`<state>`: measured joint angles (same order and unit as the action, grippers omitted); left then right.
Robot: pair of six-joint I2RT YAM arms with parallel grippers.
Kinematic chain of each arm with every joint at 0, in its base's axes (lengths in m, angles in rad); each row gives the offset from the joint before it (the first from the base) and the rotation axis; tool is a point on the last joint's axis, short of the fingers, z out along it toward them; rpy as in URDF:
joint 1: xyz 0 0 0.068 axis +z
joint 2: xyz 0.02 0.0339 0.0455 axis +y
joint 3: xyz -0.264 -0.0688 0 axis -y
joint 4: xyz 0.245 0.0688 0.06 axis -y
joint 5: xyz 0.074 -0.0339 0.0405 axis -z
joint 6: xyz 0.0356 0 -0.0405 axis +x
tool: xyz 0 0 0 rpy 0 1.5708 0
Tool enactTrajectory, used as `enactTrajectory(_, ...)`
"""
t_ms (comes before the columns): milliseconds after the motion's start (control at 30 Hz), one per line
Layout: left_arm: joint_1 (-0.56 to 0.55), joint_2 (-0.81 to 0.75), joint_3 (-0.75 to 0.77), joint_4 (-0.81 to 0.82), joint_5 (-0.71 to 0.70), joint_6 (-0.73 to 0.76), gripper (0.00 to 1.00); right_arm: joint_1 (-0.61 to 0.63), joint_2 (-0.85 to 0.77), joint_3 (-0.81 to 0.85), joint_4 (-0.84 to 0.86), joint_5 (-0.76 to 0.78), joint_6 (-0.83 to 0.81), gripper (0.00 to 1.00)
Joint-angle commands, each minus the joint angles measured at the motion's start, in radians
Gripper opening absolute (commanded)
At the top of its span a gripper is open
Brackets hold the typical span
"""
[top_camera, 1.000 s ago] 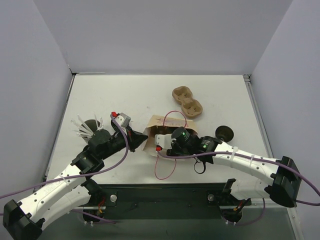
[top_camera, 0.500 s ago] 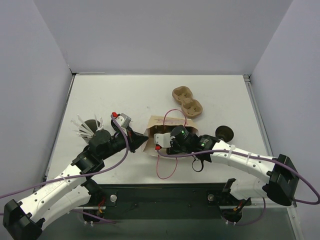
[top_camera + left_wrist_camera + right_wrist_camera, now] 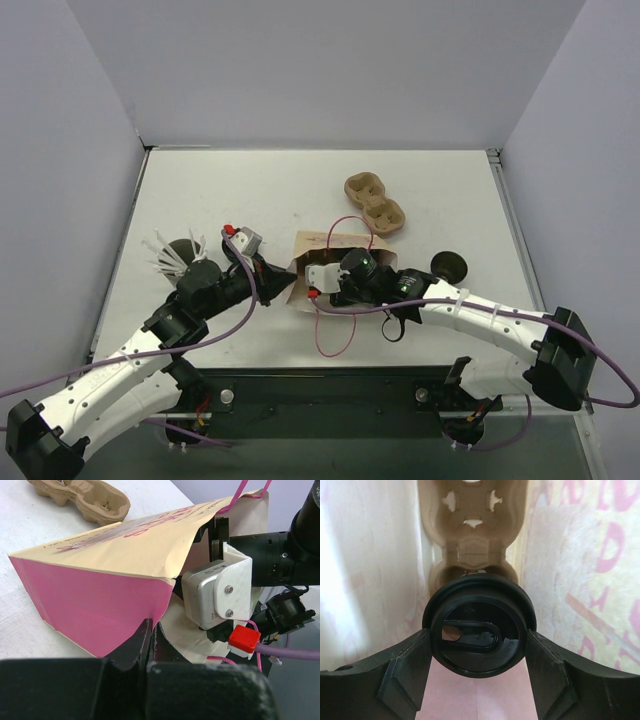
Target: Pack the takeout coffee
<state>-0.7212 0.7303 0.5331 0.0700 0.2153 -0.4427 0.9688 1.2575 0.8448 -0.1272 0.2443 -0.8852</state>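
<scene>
Where the takeout coffee [image 3: 479, 627] is: inside the paper bag [image 3: 345, 250], between the bag's pale walls. Its black lid faces the right wrist camera, so only the lid shows.
Paper bag: stands on the table [image 3: 240, 190]. It is tan outside with pink writing and a pink side, and pale inside. Its mouth is open.
Right gripper [image 3: 477, 636]: reaches in through the bag's mouth. Its two fingers [image 3: 402, 677] press on the lid's rim, one on each side, so it is clamped on the coffee.
Left gripper [image 3: 151, 630]: sits at the left edge of the bag's mouth. Its fingers are squeezed together on the corner of the bag's pink lip.
Brown tray [image 3: 470, 525]: inside the bag, just past the coffee and deeper in. Its near cup hole curves round the lid. Whether the cup sits in that hole cannot be told.
Second brown tray [image 3: 375, 203]: on the table beyond the bag, near it but not touching.
Pink handles [image 3: 348, 230]: thin loops of cord. One lies over the top of the bag and one sticks out on the near side of the bag.
Black round thing [image 3: 447, 266]: on the table to the right of the bag, apart from it. It is too small to tell what it is.
Dark cup [image 3: 181, 250]: on the table well to the left of the bag, with white sticks poking out of it.
Wrist camera box [image 3: 217, 592]: grey and white, on the right arm, right at the bag's mouth. A small red block [image 3: 245, 639] sits just under it.
</scene>
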Motion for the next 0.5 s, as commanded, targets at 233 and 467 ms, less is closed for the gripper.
enactTrajectory(233,-0.006,0.004,0.028,-0.016,0.001,-0.005,0.00,-0.007,0.049,0.025,0.067,-0.002,-0.032,0.40)
enactTrajectory(467,-0.006,0.006,0.031,-0.019,-0.010,-0.004,0.00,-0.008,0.057,0.010,0.086,0.018,-0.046,0.40)
